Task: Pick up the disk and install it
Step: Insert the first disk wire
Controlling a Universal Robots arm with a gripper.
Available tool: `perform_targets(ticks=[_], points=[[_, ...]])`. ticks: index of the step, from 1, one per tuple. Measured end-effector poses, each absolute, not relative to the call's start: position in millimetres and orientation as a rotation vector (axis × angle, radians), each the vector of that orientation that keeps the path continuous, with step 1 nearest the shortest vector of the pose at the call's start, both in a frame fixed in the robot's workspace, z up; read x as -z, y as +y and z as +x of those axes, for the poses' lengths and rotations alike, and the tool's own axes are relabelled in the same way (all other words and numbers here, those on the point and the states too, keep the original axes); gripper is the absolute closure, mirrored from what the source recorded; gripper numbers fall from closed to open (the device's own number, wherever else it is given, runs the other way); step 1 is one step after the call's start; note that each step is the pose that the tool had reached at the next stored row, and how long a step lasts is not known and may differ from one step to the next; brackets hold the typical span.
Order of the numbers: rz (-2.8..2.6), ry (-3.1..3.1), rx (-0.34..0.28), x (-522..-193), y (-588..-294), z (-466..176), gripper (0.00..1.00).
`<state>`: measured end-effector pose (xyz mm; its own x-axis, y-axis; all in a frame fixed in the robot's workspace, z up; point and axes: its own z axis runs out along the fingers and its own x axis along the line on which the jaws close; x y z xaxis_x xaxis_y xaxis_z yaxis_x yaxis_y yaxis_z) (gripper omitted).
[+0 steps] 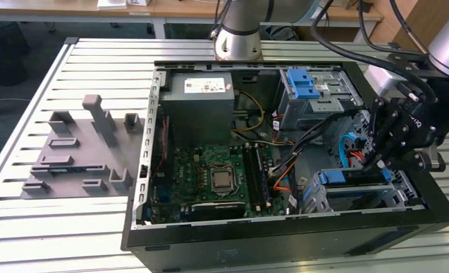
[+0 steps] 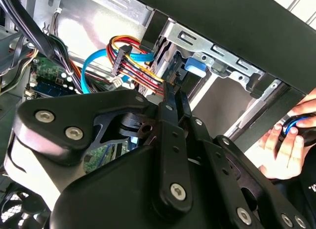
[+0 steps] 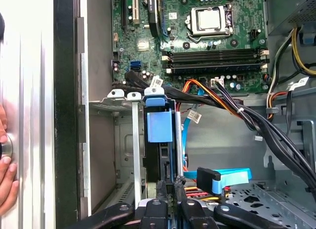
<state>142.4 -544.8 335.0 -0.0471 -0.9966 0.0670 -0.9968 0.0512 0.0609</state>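
Observation:
The disk (image 3: 160,130) stands on edge in the metal drive cage (image 3: 116,108) at the near right corner of the open computer case (image 1: 285,236). Its blue plastic tab faces out, and its blue rail (image 1: 337,177) shows in the exterior view. My gripper (image 3: 172,187) is right at the disk's outer edge, its two black fingers drawn together with almost no gap. In the second wrist view the gripper (image 2: 170,93) tapers to a point beside the cage's blue tab (image 2: 195,68). Whether the tips touch the disk I cannot tell.
Bundled cables (image 3: 237,110) cross just beside the cage. A grey power-supply box (image 1: 200,94), a second cage with a blue latch (image 1: 308,85) and the motherboard (image 1: 217,176) are also in the case. A person's hand (image 2: 286,150) is outside the case wall. A grey fixture (image 1: 80,148) lies at the exterior view's left.

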Motion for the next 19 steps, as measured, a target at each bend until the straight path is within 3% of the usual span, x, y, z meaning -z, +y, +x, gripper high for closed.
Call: perform_targets(ticks=[19], points=[[2.112, -2.217, 0.018, -331.7, -546.6, 143.1, 0.83]])
